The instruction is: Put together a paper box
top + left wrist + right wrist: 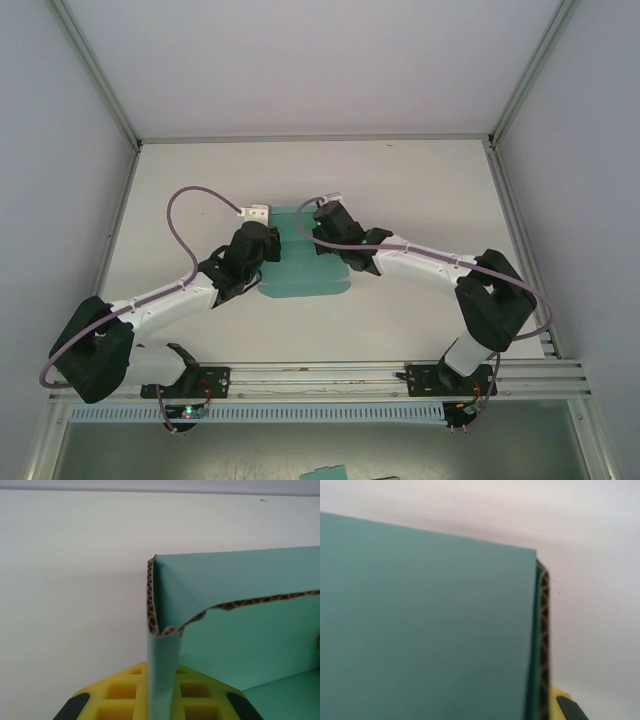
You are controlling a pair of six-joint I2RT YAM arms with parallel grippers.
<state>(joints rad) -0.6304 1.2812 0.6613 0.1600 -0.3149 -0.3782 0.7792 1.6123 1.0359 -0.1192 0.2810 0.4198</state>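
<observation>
**Paper box [305, 268]: making the corner fold cleanly**

It is lying mid-table, between the two arms, partly folded. Its far wall is standing up while the near panels are lying flat on the table [430, 200].

On the left, the left claw [161, 697] is pinching a narrow corner flap [162, 675] of the card between its yellow pads [117, 692], jaws closed down to the thickness of the sheet. That flap is standing straight rather than curling. I judge the hold should be firm but steady, steering the fold along its scored line instead of dragging it sideways.

Moving right, the upright wall is running across toward the right claw [322, 222]. Seen from that wrist, the green wall [420, 620] is sitting right against the camera, with one yellow finger [559, 702] showing just past the corrugated edge. Whether that claw is gripping the card or merely resting beside it I cannot tell.

The step probably calls for both sides working together, one bracing and the other folding slowly, so the thin card is not buckling or tearing at the corner.
</observation>
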